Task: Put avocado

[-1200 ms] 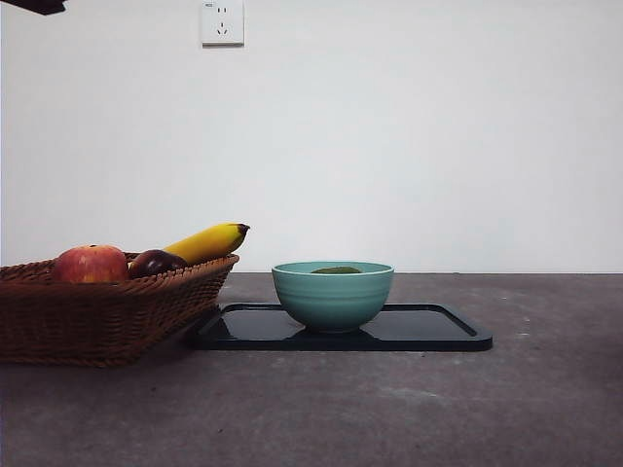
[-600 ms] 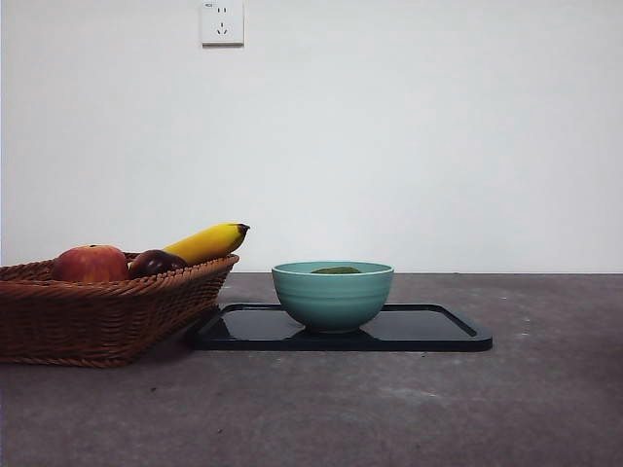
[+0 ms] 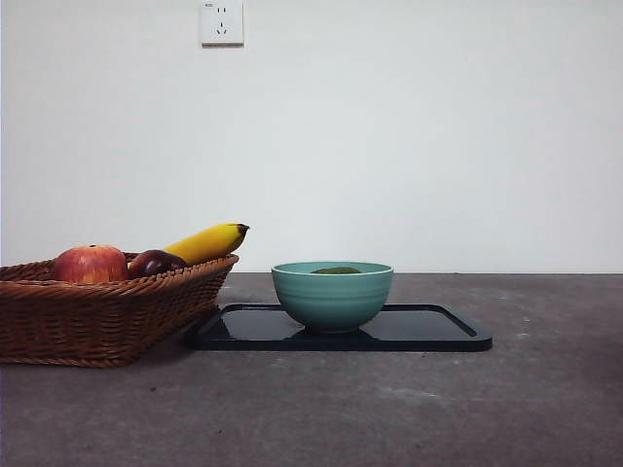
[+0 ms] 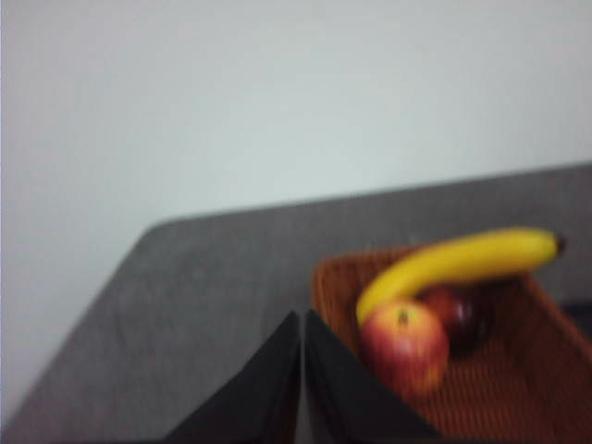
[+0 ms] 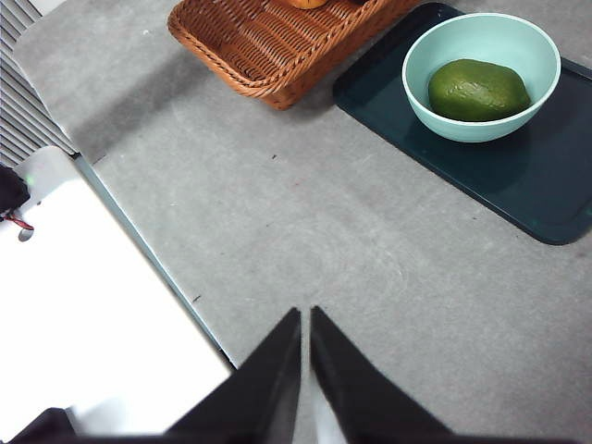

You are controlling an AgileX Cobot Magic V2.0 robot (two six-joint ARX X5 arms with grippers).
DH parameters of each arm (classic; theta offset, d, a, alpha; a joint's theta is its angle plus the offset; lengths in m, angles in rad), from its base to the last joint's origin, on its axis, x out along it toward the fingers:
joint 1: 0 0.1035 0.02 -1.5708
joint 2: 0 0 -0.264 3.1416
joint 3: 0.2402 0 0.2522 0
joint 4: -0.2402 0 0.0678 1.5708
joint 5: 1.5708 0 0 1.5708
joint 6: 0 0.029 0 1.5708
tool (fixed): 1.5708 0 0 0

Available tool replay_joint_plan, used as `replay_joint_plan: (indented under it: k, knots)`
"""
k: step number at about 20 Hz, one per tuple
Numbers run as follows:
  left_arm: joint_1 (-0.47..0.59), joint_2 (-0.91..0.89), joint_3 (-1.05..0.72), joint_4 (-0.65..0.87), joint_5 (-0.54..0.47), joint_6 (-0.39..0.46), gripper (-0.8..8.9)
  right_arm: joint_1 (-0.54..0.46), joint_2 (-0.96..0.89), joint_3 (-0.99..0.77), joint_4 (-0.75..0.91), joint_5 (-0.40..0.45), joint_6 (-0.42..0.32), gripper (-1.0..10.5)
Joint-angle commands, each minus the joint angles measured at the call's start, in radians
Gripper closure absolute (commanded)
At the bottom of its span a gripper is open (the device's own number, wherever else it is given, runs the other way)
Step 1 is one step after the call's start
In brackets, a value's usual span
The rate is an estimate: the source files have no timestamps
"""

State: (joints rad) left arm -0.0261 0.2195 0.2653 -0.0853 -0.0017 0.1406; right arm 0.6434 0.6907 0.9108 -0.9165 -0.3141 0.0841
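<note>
The dark green avocado (image 5: 478,90) lies inside the light teal bowl (image 5: 546,57), which stands on a dark tray (image 5: 555,176). From the front only the avocado's top (image 3: 337,270) peeks over the bowl's rim (image 3: 332,295). My right gripper (image 5: 305,324) hangs shut high above bare table, well away from the bowl, holding nothing. The left gripper (image 4: 302,326) is shut too, empty, raised beside the wicker basket (image 4: 546,370). Neither arm shows in the front view.
The wicker basket (image 3: 97,316) at the left holds a red apple (image 3: 90,264), a dark plum (image 3: 156,262) and a banana (image 3: 209,240). The tray (image 3: 428,331) touches the basket's side. A white panel (image 5: 83,305) borders the table.
A black arm tip at the top left corner of the front view has gone out of sight. The fruit, bowl and tray have not moved.
</note>
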Motion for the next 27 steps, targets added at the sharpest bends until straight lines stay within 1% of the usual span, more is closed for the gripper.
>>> replay_joint_plan:
  k: [1,5,9,13,17,20,27]
  knots:
    - [0.003,-0.056,-0.088,0.01,-0.003,0.0,8.06,0.009,0.005,0.005,0.007,0.0,0.009,9.4]
    - [0.003,-0.153,-0.187,0.001,-0.003,-0.003,8.06,0.009,0.006,0.005,0.007,0.0,0.009,9.4]
    - [0.003,-0.211,-0.224,-0.034,-0.003,-0.003,8.06,0.009,0.005,0.005,0.007,0.0,0.009,9.4]
    - [0.003,-0.217,-0.254,-0.05,-0.003,-0.006,8.06,0.009,0.005,0.005,0.007,0.0,0.009,9.4]
    - [0.003,-0.217,-0.254,-0.107,-0.003,-0.011,8.06,0.009,0.006,0.005,0.007,0.0,0.009,9.4]
    - [0.003,-0.217,-0.254,-0.105,-0.003,-0.051,8.06,0.009,0.005,0.005,0.007,0.0,0.009,9.4]
    - [0.003,-0.217,-0.254,-0.105,-0.003,-0.051,8.06,0.009,0.005,0.005,0.007,0.0,0.009,9.4]
